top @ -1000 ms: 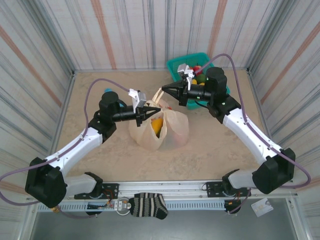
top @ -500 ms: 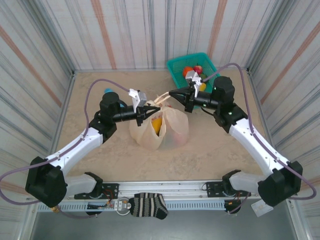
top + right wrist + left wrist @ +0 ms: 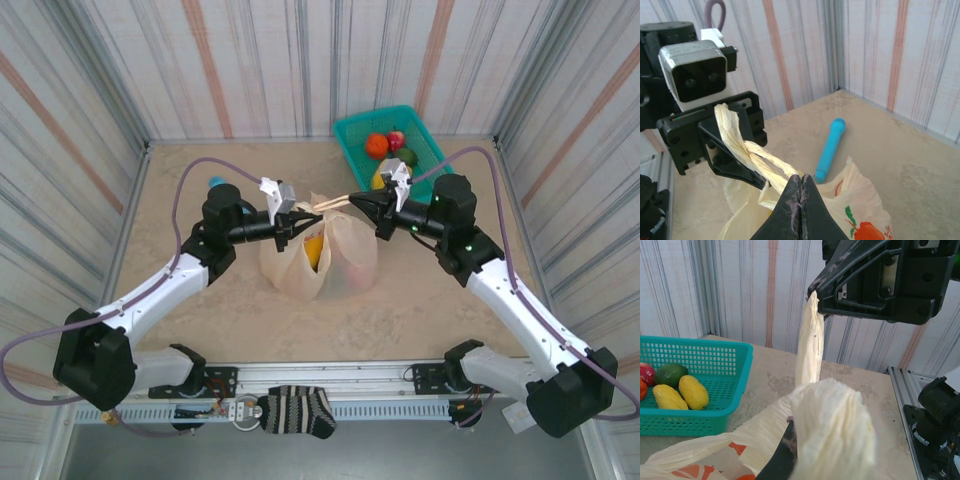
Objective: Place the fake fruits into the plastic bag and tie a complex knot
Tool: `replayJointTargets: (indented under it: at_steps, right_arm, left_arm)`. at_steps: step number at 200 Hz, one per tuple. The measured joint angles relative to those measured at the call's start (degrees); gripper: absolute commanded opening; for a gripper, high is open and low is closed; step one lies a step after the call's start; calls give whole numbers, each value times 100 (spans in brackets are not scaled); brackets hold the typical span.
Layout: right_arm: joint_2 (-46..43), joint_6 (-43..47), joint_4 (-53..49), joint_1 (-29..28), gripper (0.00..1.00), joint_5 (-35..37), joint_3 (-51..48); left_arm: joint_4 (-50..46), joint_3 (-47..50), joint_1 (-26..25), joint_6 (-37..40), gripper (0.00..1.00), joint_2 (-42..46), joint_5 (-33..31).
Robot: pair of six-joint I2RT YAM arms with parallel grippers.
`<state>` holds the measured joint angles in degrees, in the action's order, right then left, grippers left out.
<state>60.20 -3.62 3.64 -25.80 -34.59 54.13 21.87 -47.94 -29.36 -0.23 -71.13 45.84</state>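
Two handles of the plastic bag, stood on the desk, are held: one clamped in the left pincer, one in the right pincer, lately drawn rightward, tautening them for knotting. Several fake fruits are left in the basket.

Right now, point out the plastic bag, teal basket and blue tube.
plastic bag [image 3: 352, 262]: top view, right side of body.
teal basket [image 3: 695, 422]: left wrist view, front wall.
blue tube [image 3: 830, 150]: right wrist view, mid-shaft.
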Motion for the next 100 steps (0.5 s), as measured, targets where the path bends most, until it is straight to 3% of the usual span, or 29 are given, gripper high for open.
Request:
replayJointTargets:
  at_steps: [52, 100]
  right_arm:
    - [-444, 125, -107, -133, 0, 28, -258]
    - [-997, 691, -212, -1191, 0, 483, -1038]
  left_arm:
    - [48, 0, 0, -13, 0, 0, -55]
    - [39, 9, 24, -175, 0, 0, -76]
